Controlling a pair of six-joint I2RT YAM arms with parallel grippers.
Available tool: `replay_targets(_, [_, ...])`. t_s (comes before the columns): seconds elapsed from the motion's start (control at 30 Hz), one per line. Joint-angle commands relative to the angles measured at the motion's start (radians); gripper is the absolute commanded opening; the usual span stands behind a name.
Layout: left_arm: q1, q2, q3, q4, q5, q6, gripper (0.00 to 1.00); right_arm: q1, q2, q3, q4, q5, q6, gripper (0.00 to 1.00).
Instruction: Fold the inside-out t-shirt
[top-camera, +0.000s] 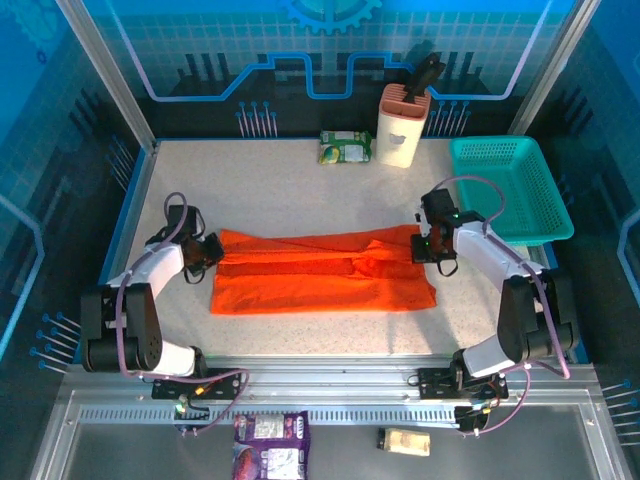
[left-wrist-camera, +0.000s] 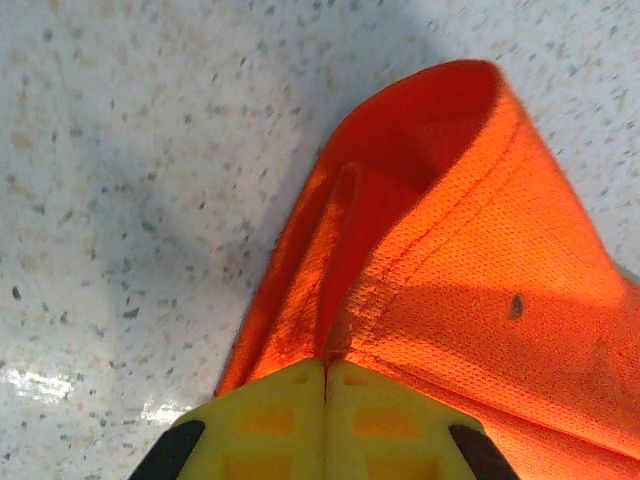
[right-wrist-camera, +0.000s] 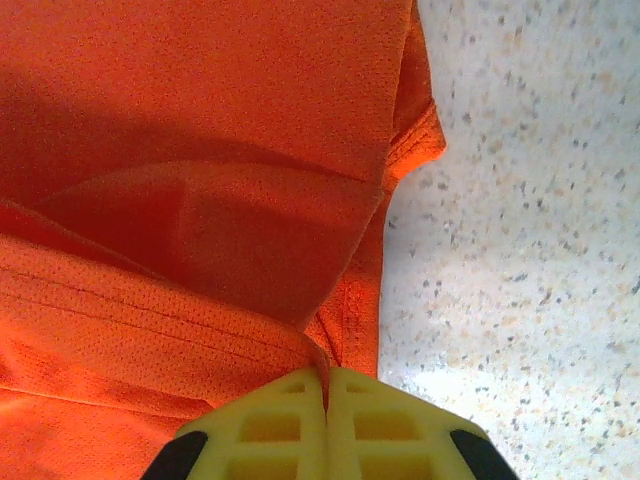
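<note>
A bright orange, short-sleeved t-shirt of thin mesh cloth (top-camera: 320, 272) lay across the middle of the speckled white tabletop (top-camera: 300, 190) as a long band running left to right, its ends reaching both sets of jaws. The left jaws, yellow and pressed fully together, pinched the cloth at the shirt's far left corner; in the left wrist view a stitched edge rose from their tips and curled over into an open loop above the tabletop. The right jaws, likewise closed tight, gripped the far right corner, where layers of cloth bunched under their tips and a hemmed edge ran away beside bare tabletop. Seen from above, the shirt was doubled lengthwise, with a narrower strip folded along its far edge and a crease line down the middle. The near edge lay fairly straight, the right end spread a little wider than the left. The weave showed fine holes, and a small dark speck marked the cloth near the left jaws.
</note>
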Motion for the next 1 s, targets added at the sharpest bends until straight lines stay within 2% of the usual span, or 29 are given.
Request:
replay_targets(0.0, [0.010,-0.047,-0.038,0.020,0.010,-0.033,0.09,0.023,-0.034,-0.037,0.022,-0.007,0.050,0.07])
replay_targets(0.13, [0.010,-0.086,-0.055,0.000,0.012,-0.042,0.14,0.038,-0.049,-0.051,-0.004,0.023,0.065,0.16])
replay_targets(0.2, [0.010,-0.125,-0.058,-0.018,0.006,-0.047,0.21,0.046,-0.068,-0.050,-0.029,0.056,0.072,0.26])
replay_targets(0.23, [0.010,-0.143,-0.058,-0.030,0.001,-0.049,0.25,0.049,-0.076,-0.047,-0.038,0.065,0.074,0.27])
replay_targets(0.3, [0.010,-0.180,-0.054,-0.053,-0.012,-0.049,0.28,0.053,-0.098,-0.034,-0.058,0.077,0.083,0.32])
replay_targets(0.47, [0.010,-0.198,-0.005,-0.110,-0.019,-0.029,0.32,0.082,-0.115,0.019,-0.071,0.044,0.084,0.35])
replay_targets(0.57, [0.011,-0.160,0.036,-0.137,0.006,-0.009,0.32,0.104,-0.075,0.078,-0.058,-0.068,0.049,0.38])
replay_targets(0.67, [0.010,-0.094,0.073,-0.170,0.022,0.006,0.32,0.150,0.004,0.152,-0.072,-0.126,0.029,0.39])
replay_targets(0.83, [0.010,0.004,0.087,-0.179,0.031,0.021,0.32,0.247,0.110,0.248,-0.103,-0.100,0.015,0.39])
replay_targets(0.97, [0.010,0.079,0.104,-0.160,0.056,0.032,0.32,0.287,0.146,0.276,-0.107,-0.096,0.024,0.39])
